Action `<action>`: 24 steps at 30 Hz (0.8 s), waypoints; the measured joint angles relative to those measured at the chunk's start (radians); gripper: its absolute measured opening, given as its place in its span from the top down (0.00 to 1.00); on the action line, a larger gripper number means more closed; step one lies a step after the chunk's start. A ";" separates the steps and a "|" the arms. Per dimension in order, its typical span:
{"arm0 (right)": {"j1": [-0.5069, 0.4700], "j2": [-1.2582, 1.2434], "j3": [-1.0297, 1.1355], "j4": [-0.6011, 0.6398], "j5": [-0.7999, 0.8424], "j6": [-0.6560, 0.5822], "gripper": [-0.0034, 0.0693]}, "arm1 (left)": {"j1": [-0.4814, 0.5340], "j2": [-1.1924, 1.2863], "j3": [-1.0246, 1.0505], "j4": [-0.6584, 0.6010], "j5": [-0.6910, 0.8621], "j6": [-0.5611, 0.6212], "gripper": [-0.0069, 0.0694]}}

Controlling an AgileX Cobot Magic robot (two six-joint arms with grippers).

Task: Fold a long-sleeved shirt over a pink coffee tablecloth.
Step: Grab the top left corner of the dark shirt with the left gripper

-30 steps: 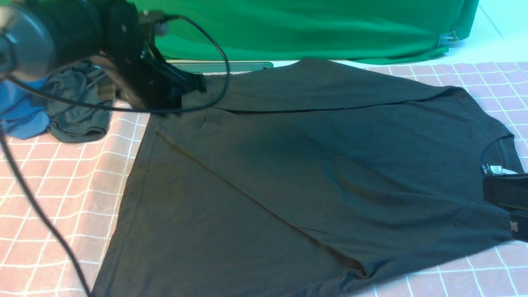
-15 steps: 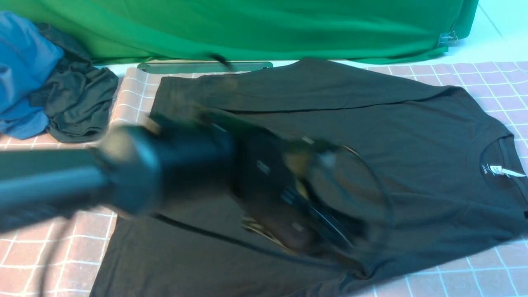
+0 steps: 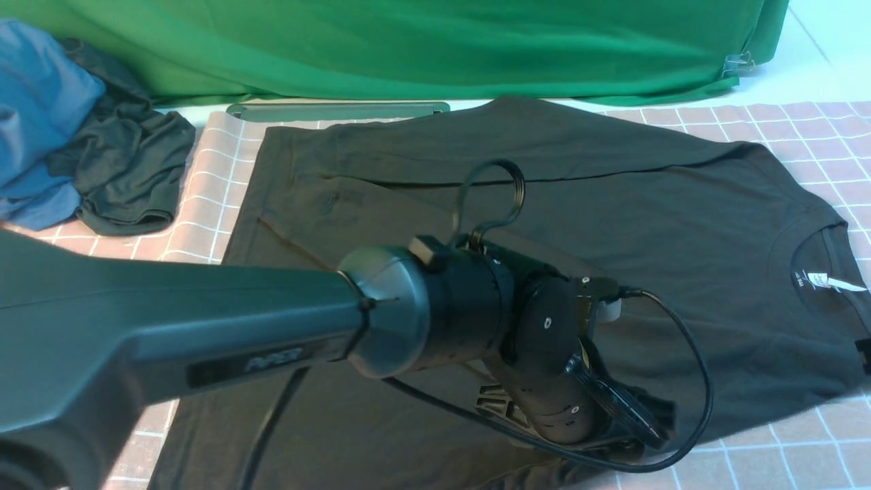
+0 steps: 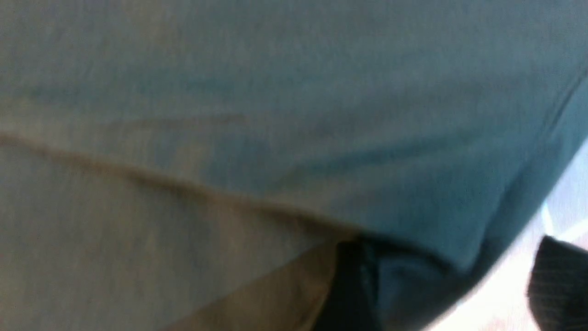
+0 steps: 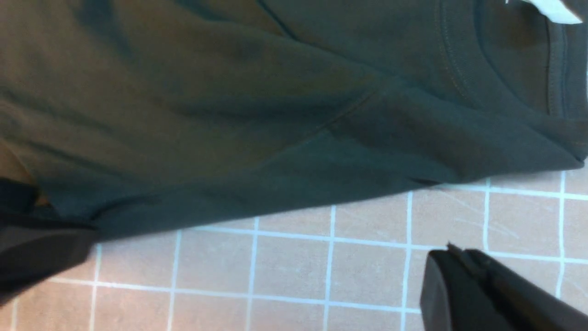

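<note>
The black long-sleeved shirt [image 3: 544, 204] lies spread flat on the pink coffee tablecloth [image 3: 102, 292], its neck and white label [image 3: 827, 281] at the right. My left arm reaches across the shirt, and my left gripper [image 3: 633, 422] is down at the shirt's near edge. In the left wrist view the left gripper [image 4: 450, 276] is open, its fingers wide apart with the shirt's edge [image 4: 413, 257] between them. My right gripper [image 5: 452, 257] is shut and empty, over the bare tablecloth [image 5: 294, 262] just off the shirt's near edge [image 5: 229, 115]. In the front view only a sliver of the right gripper [image 3: 865, 355] shows.
A blue garment [image 3: 34, 102] and a crumpled dark grey-green garment [image 3: 129, 170] lie at the far left. A plain green cloth [image 3: 442, 47] hangs along the back, with a green bar [image 3: 340, 109] at its foot. The left arm's cable [image 3: 687, 381] loops over the shirt.
My left arm has swung from the shirt's far left corner to its near edge, and its gripper has opened. My right gripper has drawn back to the right edge of the front view.
</note>
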 joint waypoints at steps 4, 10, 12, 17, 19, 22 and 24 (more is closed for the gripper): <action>0.000 0.000 0.000 0.008 -0.032 -0.013 0.91 | 0.000 0.016 0.000 0.000 -0.069 0.000 0.23; 0.000 0.018 -0.006 0.007 -0.067 -0.014 0.91 | 0.000 0.032 0.000 -0.005 -0.084 0.006 0.44; -0.001 0.039 -0.016 0.005 -0.069 -0.014 0.91 | 0.000 0.033 0.000 -0.023 -0.083 0.026 0.57; -0.019 0.145 -0.062 0.004 -0.041 -0.024 0.91 | 0.000 0.033 0.000 -0.137 -0.062 0.130 0.86; -0.030 0.167 -0.078 0.005 -0.027 -0.036 0.91 | 0.000 0.033 0.000 -0.154 -0.048 0.140 0.87; -0.093 0.250 -0.152 0.037 0.036 -0.107 0.91 | 0.000 0.025 0.000 -0.175 0.007 0.153 0.87; -0.132 0.300 -0.192 0.093 0.070 -0.180 0.91 | -0.004 0.011 0.000 -0.176 0.024 0.154 0.87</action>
